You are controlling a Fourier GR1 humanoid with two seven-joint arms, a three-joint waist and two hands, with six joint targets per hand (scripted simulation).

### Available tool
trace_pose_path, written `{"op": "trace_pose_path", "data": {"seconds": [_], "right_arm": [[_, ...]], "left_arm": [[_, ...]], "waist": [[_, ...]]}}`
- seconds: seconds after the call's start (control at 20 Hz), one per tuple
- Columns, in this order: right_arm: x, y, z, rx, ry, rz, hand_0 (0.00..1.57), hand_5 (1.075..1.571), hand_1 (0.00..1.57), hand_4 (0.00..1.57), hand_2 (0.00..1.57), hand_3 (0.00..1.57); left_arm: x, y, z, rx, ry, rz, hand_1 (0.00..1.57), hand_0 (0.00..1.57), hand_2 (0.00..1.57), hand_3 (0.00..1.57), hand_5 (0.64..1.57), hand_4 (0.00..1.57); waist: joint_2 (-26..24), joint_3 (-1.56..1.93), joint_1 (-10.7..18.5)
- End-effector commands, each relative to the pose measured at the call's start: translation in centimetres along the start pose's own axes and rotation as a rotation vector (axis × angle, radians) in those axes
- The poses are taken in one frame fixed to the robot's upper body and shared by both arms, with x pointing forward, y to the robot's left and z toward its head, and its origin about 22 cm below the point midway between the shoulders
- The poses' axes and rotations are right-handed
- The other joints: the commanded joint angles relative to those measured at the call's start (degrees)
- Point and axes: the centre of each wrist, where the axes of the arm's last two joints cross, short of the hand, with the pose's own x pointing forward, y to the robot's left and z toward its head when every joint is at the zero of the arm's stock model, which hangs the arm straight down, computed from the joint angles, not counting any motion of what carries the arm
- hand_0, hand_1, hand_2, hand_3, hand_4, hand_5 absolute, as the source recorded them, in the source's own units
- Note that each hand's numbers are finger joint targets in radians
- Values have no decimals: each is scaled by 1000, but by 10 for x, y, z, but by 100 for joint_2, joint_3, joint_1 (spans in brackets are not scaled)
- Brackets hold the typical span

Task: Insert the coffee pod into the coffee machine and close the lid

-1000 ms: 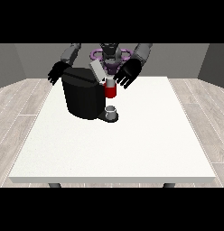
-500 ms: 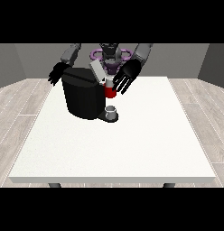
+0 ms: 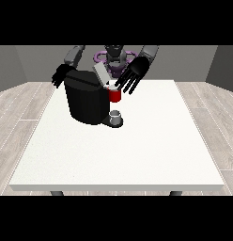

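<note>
The hand at the view's right [image 3: 135, 73] hovers with fingers spread over the coffee machine [image 3: 88, 99], whose lid [image 3: 100, 73] stands raised, likely having just let go of the pod.

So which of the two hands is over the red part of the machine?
The hand at the view's right: its straight fingers hang over the red part. The other hand is behind the black coffee machine.

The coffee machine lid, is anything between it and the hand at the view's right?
Nothing visible. The raised grey lid tilts up just left of the hand at the view's right, whose straight fingers hang over the red pod holder. No other object stands between them.
</note>
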Motion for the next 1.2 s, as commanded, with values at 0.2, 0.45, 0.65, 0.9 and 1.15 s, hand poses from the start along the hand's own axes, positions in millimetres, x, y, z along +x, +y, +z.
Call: {"op": "trace_pose_path", "data": {"seconds": [0.2, 0.45, 0.65, 0.9, 1.15], "right_arm": [[3, 2, 4, 0, 31, -41, 0, 1571, 0, 405, 0, 0], [-26, -32, 28, -81, 118, -16, 0, 1571, 0, 424, 0, 0], [-25, -38, 31, -79, 105, -41, 0, 1571, 0, 445, 0, 0], [-33, -51, 50, -21, 169, 64, 0, 1571, 0, 366, 0, 0], [-11, -53, 38, 55, 121, 37, 0, 1571, 0, 257, 0, 0]], "left_arm": [[-10, -25, 5, -29, 21, 26, 0, 0, 0, 0, 1571, 0], [-21, -72, 15, -111, 22, 187, 0, 0, 0, 0, 1571, 0], [-35, -85, 22, 7, 25, 529, 0, 0, 0, 0, 1571, 79], [-40, -178, 50, -47, 106, 816, 0, 0, 0, 0, 1571, 0], [-59, -203, 77, -7, 149, 910, 0, 0, 0, 0, 1571, 191]], "waist": [[-385, -5, 48], [-1163, -5, 504], [-1475, -12, 724], [-2291, -12, 1033], [-2483, -8, 1343]]}}
